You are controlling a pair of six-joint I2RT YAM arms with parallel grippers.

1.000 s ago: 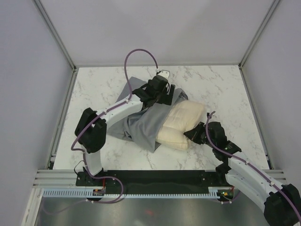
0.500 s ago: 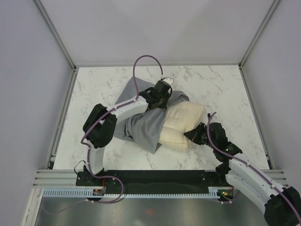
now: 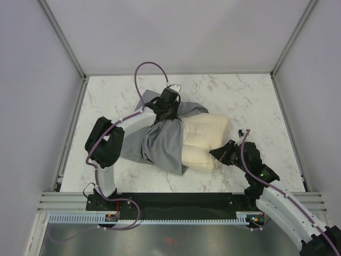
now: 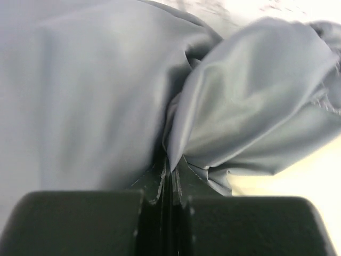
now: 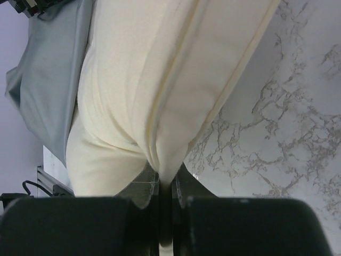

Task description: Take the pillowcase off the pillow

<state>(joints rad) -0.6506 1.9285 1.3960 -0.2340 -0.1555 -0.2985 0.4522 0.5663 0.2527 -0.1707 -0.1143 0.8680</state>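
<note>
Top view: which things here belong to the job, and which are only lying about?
Job: pillow; grey case; left claw, shut on the case; right claw, shut on the pillow.
Not the job: marble table; purple cable; white walls.

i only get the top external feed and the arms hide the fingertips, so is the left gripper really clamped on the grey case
Observer: Yes. In the left wrist view the left gripper is shut on a bunched fold of the pillowcase, which is pinched between its fingers.
Operator: and the right one, has it got pillow or grey cloth
Observer: Pillow only. In the right wrist view the right gripper is shut on the pillow, on its cream edge seam, with no grey cloth between the fingers.
</note>
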